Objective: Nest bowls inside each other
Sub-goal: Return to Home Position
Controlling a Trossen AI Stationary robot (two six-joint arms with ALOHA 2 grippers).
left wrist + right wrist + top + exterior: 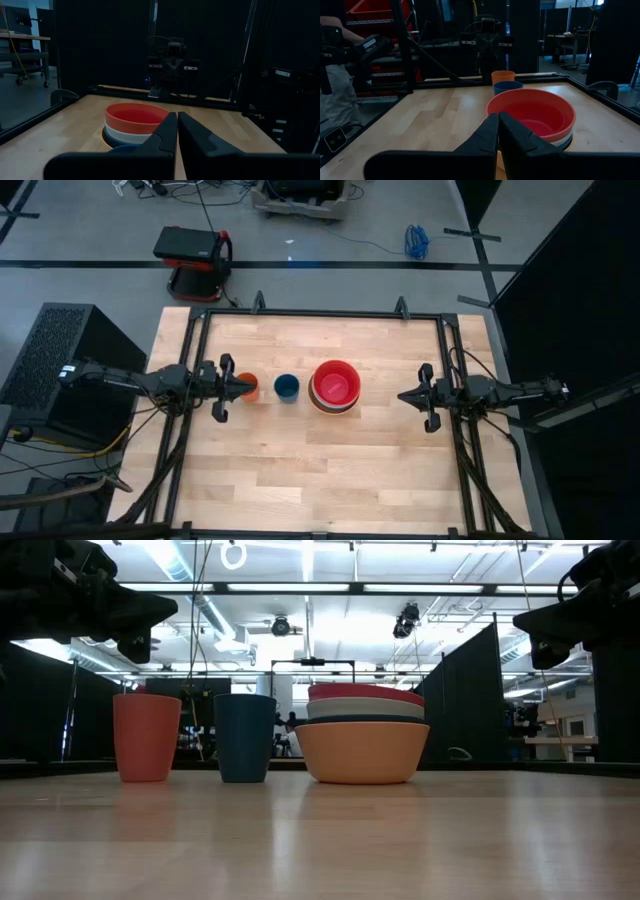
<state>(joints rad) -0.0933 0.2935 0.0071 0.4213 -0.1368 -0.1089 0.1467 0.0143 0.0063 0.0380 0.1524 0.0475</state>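
L tool (238, 387) — bowls (335, 387) btwn — R tool (405, 395)

My wooden counter (330, 470) stood on a grey floor (90, 240). Beyond it lay a red-and-black case (195, 255) and a blue cable coil (416, 242); black partitions (465, 700) stood under bright ceiling lights (330, 587).

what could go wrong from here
1. The left tool, shut, hangs close above the orange cup; a low move away might tip that narrow cup.
2. The orange cup, dark blue cup and bowl stack stand in a close row, so one knocked cup may strike the next.
The right tool, shut, sits clear of the stack, so there is little risk there.
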